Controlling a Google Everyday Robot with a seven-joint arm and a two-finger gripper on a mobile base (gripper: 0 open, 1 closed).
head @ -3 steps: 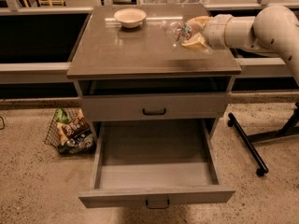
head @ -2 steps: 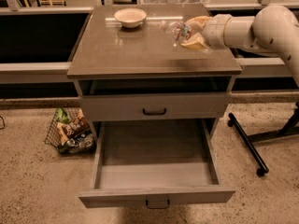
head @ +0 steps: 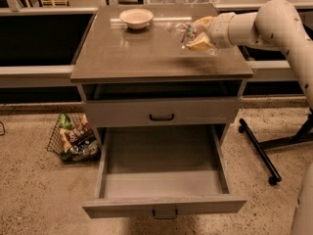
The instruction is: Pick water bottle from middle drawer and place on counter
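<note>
The gripper (head: 195, 32) is hovering over the glossy grey-brown counter's (head: 137, 53) right side, its tan fingers (head: 199, 43) pinching the crinkled clear water bottle (head: 180, 31), which is tilting sideways. The shallow grey middle drawer (head: 161, 205) is standing open below.

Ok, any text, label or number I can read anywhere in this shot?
None readable.
Small clear crinkled plastic water bottle, held in the gripper over the glossy grey-brown counter: label band unreadable.
Snack packets in the wire floor basket: print unreadable.
</note>
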